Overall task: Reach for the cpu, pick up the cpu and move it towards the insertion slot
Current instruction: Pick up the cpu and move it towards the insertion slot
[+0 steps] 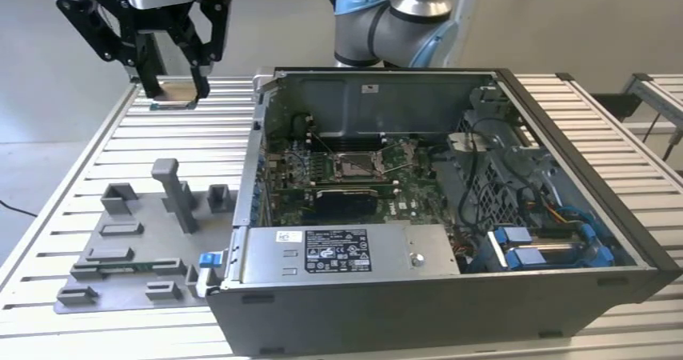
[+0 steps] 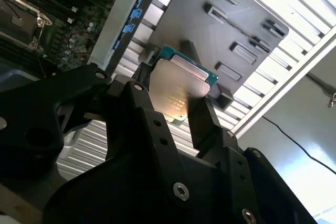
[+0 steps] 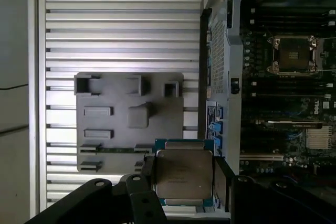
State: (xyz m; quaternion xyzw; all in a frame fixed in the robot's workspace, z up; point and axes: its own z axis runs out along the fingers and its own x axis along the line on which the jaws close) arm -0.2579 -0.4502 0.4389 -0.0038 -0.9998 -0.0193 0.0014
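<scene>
Gripping the cpu point(image 3: 184, 174) by two opposite edges, the gripper point(image 1: 176, 88) has its jaws closed down to the chip's width, with black fingers point(image 3: 223, 182) pressed on either side. We see the pale metal lid in both wrist views, with a blue-green board edge round it. The chip hangs in the air over the slatted table point(image 1: 192, 128), at the exterior view's left of the computer case point(image 1: 427, 312) and past the far end of the grey fixture plate point(image 1: 128, 248), touching neither. It is well apart from the insertion slot point(image 1: 357, 164), which has a silver frame and dark centre and sits on the green board inside the case.

Writing: there is faint print on the lid, too dim for us to make out; a black label point(image 1: 336, 250) with dense print sits on the metal box at the case's near side, and a smaller white sticker point(image 1: 370, 88) on its back wall.

Hidden: the fingers cover the two clamped edges; the gripper body cuts off one edge of the chip in the first wrist view; in the exterior view the chip is only a pale sliver between the fingertips; in the second wrist view the slot is cut by the picture's edge; the arm point(image 1: 395, 16) runs out of the exterior view.
</scene>
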